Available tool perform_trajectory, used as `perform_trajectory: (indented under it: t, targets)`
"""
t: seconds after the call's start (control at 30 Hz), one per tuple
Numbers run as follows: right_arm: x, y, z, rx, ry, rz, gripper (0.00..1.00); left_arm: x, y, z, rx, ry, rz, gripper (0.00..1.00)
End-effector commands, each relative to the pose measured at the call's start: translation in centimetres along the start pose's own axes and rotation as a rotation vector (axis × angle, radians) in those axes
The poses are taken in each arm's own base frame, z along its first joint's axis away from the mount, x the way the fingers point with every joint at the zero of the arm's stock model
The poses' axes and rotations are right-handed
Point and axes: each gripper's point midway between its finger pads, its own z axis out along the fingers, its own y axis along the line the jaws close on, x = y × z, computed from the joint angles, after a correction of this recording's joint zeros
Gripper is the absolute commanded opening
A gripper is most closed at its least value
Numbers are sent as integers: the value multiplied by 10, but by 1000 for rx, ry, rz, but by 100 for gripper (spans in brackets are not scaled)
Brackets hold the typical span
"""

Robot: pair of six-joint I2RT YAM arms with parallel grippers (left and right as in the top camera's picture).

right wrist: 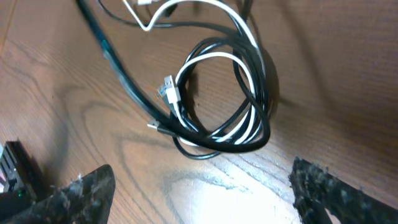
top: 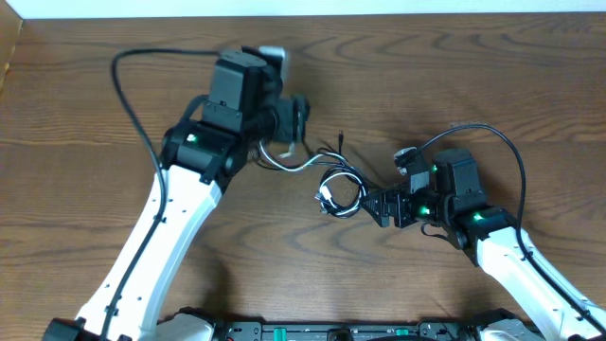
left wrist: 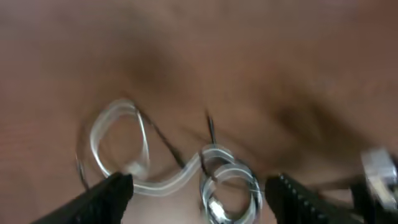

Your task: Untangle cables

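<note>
A black cord and a white cord lie looped together in a small coil (top: 341,189) on the wooden table (top: 473,85). A white strand (top: 305,165) runs from the coil left toward my left gripper (top: 287,140), and thin black ends stick up near it. In the blurred left wrist view the white loops (left wrist: 118,134) and the coil (left wrist: 230,180) lie between the open, empty fingers of the left gripper (left wrist: 202,198). My right gripper (top: 377,208) sits just right of the coil. In the right wrist view the coil (right wrist: 217,99), with a silver plug, lies ahead of the open right gripper (right wrist: 205,199).
The left arm's thick black cable (top: 133,95) arcs over the table's upper left. The right arm's own cable (top: 492,137) loops above its wrist. Bare wood lies round the coil.
</note>
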Motion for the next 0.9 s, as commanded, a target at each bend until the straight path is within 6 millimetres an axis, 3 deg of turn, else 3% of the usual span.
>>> perform_trajectory:
  t: [0.0,0.13,0.37,0.87]
  targets:
    - [-1,3,1,-5,9,-9,87,29,-18,4,115,142,-35,73]
    - [7,-15,0,93,34,17,82,60,-45,2,290,285,7,60]
    - [21,-62,-12,374,43,181,85,100,-70,17,382,405,168,58]
    - [33,-84,-24,521,57,238,87,172,-74,89,271,669,251,59]
